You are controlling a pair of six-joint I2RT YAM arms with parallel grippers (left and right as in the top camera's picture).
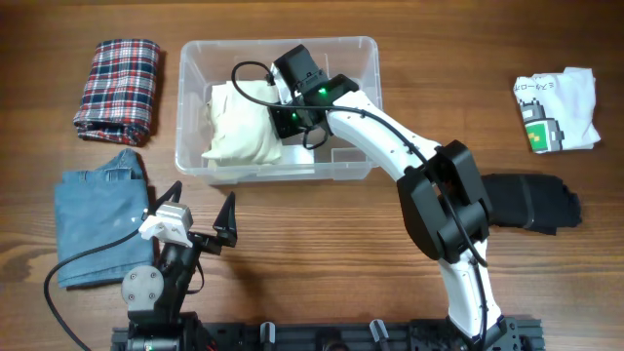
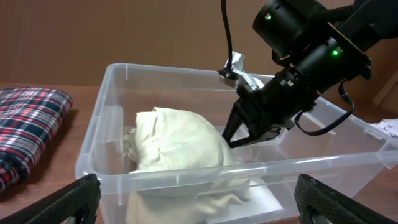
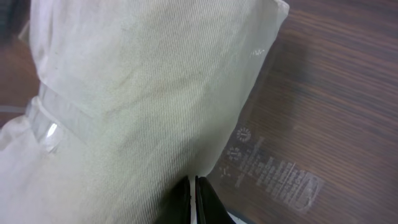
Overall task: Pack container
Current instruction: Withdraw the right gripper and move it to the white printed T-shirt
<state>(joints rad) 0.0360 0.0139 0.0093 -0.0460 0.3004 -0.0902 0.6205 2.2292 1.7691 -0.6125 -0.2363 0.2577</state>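
The clear plastic container [image 1: 278,44] stands at the back middle of the table. It fills the left wrist view [image 2: 186,171]. A folded cream garment [image 1: 239,122] lies bunched in its left half, also seen in the left wrist view [image 2: 174,140] and the right wrist view [image 3: 143,93]. My right gripper [image 1: 285,122] reaches down into the container. Its fingers [image 2: 235,138] are pinched together at the garment's right edge [image 3: 194,193]. My left gripper [image 1: 200,210] hangs open and empty in front of the container [image 2: 199,208].
A folded plaid garment [image 1: 119,88] lies at the back left, also in the left wrist view [image 2: 25,124]. Folded blue denim [image 1: 97,214] lies at the front left. A white printed shirt [image 1: 556,109] and a black garment [image 1: 531,202] lie at the right.
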